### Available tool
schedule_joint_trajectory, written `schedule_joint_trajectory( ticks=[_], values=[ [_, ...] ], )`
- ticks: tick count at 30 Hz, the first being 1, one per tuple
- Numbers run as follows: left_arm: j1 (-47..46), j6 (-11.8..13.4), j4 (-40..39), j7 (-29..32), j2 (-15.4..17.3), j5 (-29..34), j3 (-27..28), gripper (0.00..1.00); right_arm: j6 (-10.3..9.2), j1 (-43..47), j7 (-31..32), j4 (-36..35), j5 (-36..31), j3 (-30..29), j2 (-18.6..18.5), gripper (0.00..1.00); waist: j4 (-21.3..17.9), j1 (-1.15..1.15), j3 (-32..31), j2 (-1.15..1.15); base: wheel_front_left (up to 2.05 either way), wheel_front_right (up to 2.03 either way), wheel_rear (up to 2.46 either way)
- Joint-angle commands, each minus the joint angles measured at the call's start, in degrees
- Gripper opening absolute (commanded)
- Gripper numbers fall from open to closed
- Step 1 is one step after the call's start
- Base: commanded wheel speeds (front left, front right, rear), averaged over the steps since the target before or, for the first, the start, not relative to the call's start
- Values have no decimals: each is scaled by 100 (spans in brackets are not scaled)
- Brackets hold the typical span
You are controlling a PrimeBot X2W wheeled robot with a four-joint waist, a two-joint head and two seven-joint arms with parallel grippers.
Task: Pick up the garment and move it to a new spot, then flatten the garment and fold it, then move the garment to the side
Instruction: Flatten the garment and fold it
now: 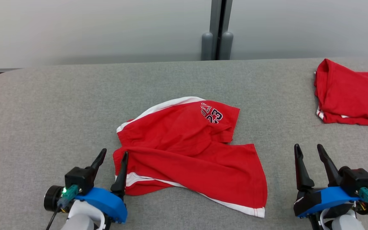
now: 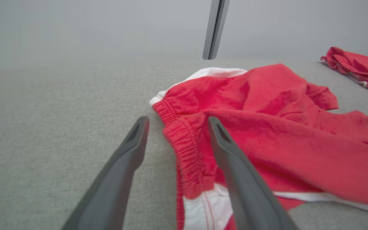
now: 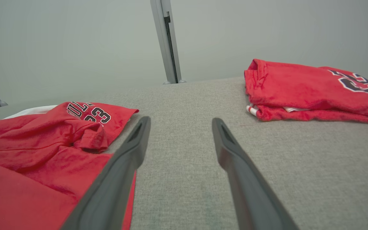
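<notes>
Head view: red shorts lie crumpled at the middle of the grey counter, with white side stripes showing and a "23" print at their 1 o'clock corner. One leg is folded over towards 12 o'clock; the other spreads flat towards 5 o'clock.

The left end effector sits at 8 o'clock of the shorts, spread wide, pointing to 12 o'clock. Left wrist view shows the elastic waistband running between its two fingers, one over bare counter and the other over red cloth. Whether either touches the fabric I cannot tell.

The right end effector is at 4 o'clock of the shorts, near their hem but not touching, also spread, over bare counter. In the right wrist view the red cloth lies at 9 o'clock, beside one finger.

A folded red jersey with dark numerals rests at 2 o'clock of the shorts, by the counter's right edge and well apart from them. A grey post stands behind the counter at 12 o'clock.
</notes>
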Motion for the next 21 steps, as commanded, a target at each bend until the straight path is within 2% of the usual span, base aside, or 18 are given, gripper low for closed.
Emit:
schedule_joint_trajectory(
  ticks=[1,9,16,21],
  values=[
    [242,48,-290,-23,-26,97,134,100,3,22,-30,-14,0,-20,-9,100,43,0,-43,0,0,0,0],
    [857,241,-1516,-26,-42,442,871,100,3,85,-30,-55,27,55,-8,100,246,0,-200,0,0,0,0],
    [1171,443,-2126,-26,-133,696,1766,100,3,145,-31,-200,101,314,-9,100,226,0,-342,0,0,0,0],
    [1382,402,-2274,-26,-252,900,2094,100,3,350,-31,-400,178,479,-8,100,201,0,-449,0,0,0,0]
  ],
)
